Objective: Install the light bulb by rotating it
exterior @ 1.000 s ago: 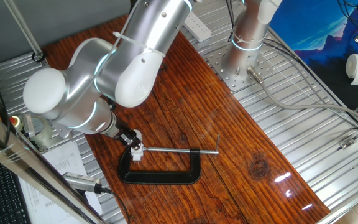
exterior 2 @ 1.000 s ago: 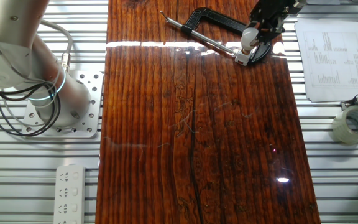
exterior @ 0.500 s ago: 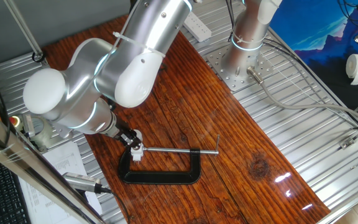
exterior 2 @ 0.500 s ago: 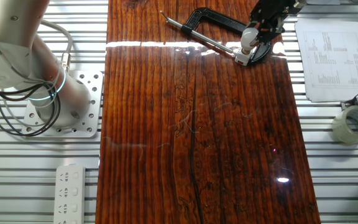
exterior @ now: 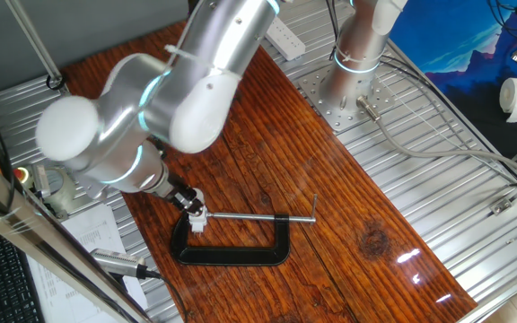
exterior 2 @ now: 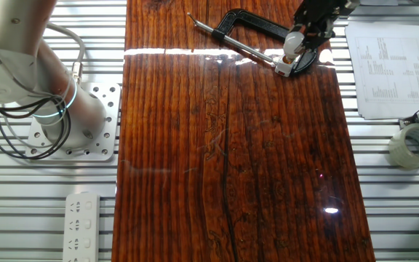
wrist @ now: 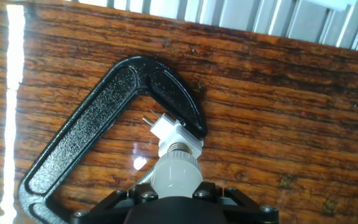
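The C-clamp [wrist: 104,118] lay flat on the wooden table [exterior 2: 224,160] with the small white socket [wrist: 173,132] pinned in its jaws, presumably so the socket couldn't spin while the bulb was turned. Two metal prongs stuck out of the socket's far side. The light bulb [wrist: 176,174] sat right at the socket, ribbed metal base pointing into it, dome toward the hand; whether the threads had seated at all was impossible to tell from there. The gripper [wrist: 176,200] was pinching the bulb around its dome, fingers mostly out of the hand view, only the black body under the bulb visible. Gripping along the bulb's axis made sense, as wrist rotation then goes straight into the thread. From the fixed views the bulb [exterior 2: 294,41] and gripper [exterior: 194,212] were at the clamp's end near the table edge, beside the printed sheet [exterior 2: 388,69]. The bulb looked small, frosted white, round-topped with a short neck and intact.
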### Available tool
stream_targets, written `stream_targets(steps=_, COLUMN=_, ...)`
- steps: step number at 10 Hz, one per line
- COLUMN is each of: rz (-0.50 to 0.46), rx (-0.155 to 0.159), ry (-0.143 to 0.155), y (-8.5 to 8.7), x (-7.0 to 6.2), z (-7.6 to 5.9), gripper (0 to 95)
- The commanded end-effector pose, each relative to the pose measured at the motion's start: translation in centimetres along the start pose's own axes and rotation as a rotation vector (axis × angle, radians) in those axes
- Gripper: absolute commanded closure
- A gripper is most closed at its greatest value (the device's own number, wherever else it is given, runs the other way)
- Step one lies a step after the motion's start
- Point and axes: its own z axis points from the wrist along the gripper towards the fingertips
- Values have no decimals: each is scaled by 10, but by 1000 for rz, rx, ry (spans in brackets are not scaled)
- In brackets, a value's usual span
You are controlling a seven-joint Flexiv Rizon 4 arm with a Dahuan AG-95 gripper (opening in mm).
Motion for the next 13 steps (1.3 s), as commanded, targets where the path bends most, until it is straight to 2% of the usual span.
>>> stream_targets(steps=1, rz=-16, rx=-11, ry=15, y=0, x=-2, z=-1, gripper=950)
stream_targets(steps=2, rz=-21, rx=-27, ry=19, y=-1, x=1, z=-1, gripper=950)
stream_targets(steps=7, rz=-15, rx=-18, ry=30, y=0, x=1, z=-2, gripper=950)
stream_targets(steps=13, rz=-15, rx=-6, ry=44, y=2, x=-4, z=-2, gripper=950)
